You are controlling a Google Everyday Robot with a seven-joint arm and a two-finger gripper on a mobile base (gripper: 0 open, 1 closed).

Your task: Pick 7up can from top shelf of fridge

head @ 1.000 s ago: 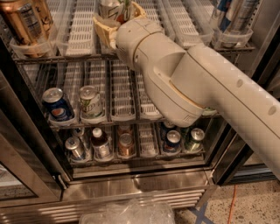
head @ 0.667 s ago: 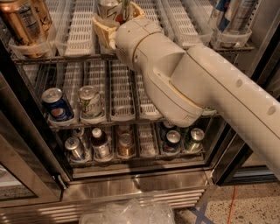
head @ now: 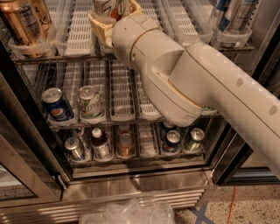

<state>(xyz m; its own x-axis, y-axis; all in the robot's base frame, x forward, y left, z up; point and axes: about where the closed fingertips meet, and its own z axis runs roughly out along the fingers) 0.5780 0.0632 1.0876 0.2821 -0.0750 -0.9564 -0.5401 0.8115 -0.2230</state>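
Tool (head: 116,13) at top centre flanks the upright 7up can (head: 105,5), dead ahead of it; can't tell if clamped.

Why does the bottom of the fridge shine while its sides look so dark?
Camera view: the steel sill throws back bright glare; the door frame on the left lies in shadow; warm light falls inside on the top shelf, where the claw sits at the 7up can; the pale arm is evenly lit.
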